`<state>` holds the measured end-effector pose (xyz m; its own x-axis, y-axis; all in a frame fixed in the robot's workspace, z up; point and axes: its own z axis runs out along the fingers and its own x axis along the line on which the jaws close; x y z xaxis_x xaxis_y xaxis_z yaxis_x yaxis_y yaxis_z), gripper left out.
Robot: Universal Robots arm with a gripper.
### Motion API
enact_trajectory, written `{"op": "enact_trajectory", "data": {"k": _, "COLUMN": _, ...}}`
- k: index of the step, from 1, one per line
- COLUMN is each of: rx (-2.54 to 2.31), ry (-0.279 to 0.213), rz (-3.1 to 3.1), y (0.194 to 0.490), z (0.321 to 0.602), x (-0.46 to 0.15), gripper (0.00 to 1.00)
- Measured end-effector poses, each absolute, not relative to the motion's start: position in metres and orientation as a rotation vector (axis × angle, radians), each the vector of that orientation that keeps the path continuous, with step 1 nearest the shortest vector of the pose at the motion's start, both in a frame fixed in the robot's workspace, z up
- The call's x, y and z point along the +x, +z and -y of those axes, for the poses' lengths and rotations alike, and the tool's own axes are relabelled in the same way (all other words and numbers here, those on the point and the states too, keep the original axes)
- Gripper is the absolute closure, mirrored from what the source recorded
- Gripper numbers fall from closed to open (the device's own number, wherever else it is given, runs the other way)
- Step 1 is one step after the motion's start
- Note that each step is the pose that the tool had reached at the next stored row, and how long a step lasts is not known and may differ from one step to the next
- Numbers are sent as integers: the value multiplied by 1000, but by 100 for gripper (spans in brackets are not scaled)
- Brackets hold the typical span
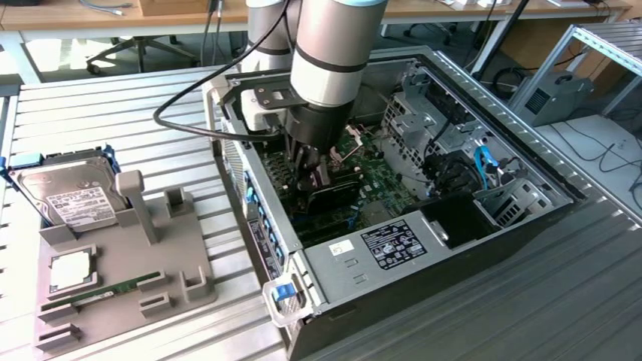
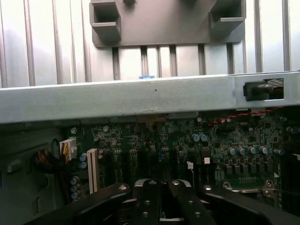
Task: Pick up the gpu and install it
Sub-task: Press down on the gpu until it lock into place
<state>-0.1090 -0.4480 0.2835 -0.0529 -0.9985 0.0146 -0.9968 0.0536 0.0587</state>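
Gripper (image 2: 161,199) sits low over the motherboard (image 2: 187,150), black fingers (image 2: 147,197) pressed together, nothing visible between them. Dark linkage arms fan out on both sides. Board is dark green, crowded with small capacitors (image 2: 246,151) and chips; a white slot (image 2: 92,171) stands upright near one end, with a white connector (image 2: 68,149) and a brown wire bundle (image 2: 44,161) beside it. A red cable (image 2: 239,116) runs along the board's far edge. Grey metal case wall (image 2: 140,98) spans across above the board, with a black port cutout (image 2: 263,89) near one end. Beyond it: slatted metal table (image 2: 42,42), and a grey holder (image 2: 164,23) with two square pockets.
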Motion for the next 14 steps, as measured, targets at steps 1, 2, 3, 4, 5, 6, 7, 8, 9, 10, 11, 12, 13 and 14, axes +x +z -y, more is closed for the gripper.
{"op": "enact_trajectory", "data": {"k": 1, "rx": 2126, "ry": -50, "rz": 2242, "y": 286, "z": 448, "x": -109, "gripper": 89}}
{"op": "enact_trajectory", "data": {"k": 2, "rx": 2126, "ry": -51, "rz": 2243, "y": 289, "z": 448, "x": -109, "gripper": 89}}
{"op": "enact_trajectory", "data": {"k": 3, "rx": 2126, "ry": -51, "rz": 2243, "y": 290, "z": 448, "x": -108, "gripper": 89}}
{"op": "enact_trajectory", "data": {"k": 4, "rx": 2126, "ry": -52, "rz": 2243, "y": 291, "z": 448, "x": -105, "gripper": 89}}
{"op": "enact_trajectory", "data": {"k": 5, "rx": 2126, "ry": -54, "rz": 2243, "y": 292, "z": 448, "x": -101, "gripper": 89}}
{"op": "enact_trajectory", "data": {"k": 6, "rx": 2125, "ry": -57, "rz": 2241, "y": 292, "z": 448, "x": -96, "gripper": 89}}
{"op": "enact_trajectory", "data": {"k": 7, "rx": 2124, "ry": -59, "rz": 2241, "y": 292, "z": 448, "x": -91, "gripper": 89}}
{"op": "enact_trajectory", "data": {"k": 8, "rx": 2123, "ry": -62, "rz": 2240, "y": 292, "z": 448, "x": -86, "gripper": 89}}
{"op": "enact_trajectory", "data": {"k": 9, "rx": 2122, "ry": -66, "rz": 2238, "y": 292, "z": 448, "x": -81, "gripper": 89}}
{"op": "enact_trajectory", "data": {"k": 10, "rx": 2121, "ry": -69, "rz": 2237, "y": 293, "z": 448, "x": -75, "gripper": 89}}
{"op": "enact_trajectory", "data": {"k": 11, "rx": 2121, "ry": -71, "rz": 2236, "y": 293, "z": 448, "x": -71, "gripper": 89}}
{"op": "enact_trajectory", "data": {"k": 12, "rx": 2120, "ry": -74, "rz": 2235, "y": 293, "z": 448, "x": -67, "gripper": 89}}
{"op": "enact_trajectory", "data": {"k": 13, "rx": 2119, "ry": -76, "rz": 2234, "y": 293, "z": 448, "x": -62, "gripper": 89}}
{"op": "enact_trajectory", "data": {"k": 14, "rx": 2118, "ry": -78, "rz": 2233, "y": 293, "z": 448, "x": -57, "gripper": 89}}
